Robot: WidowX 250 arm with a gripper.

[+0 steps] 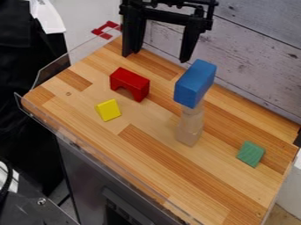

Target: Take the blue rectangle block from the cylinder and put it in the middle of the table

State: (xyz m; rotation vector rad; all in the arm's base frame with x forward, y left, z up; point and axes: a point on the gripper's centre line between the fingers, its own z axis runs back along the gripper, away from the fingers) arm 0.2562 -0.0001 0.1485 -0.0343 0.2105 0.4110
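worktop (156,171): striped wood against your pale plank wall (253,52)
gripper (155,58): by the back left corner, your fingers (189,43) spread wide
blue block (195,83): atop the pale cylinder (192,116), just behind your worktop's middle
red arch (130,82): toward your left edge
yellow block (108,110): between arch and front edge
green block (251,154): near your right edge

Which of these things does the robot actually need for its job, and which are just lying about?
For the job:
- blue block, to be moved
- pale cylinder beneath it
- tabletop, where it goes
- gripper

Just lying about:
- red arch
- yellow block
- green block
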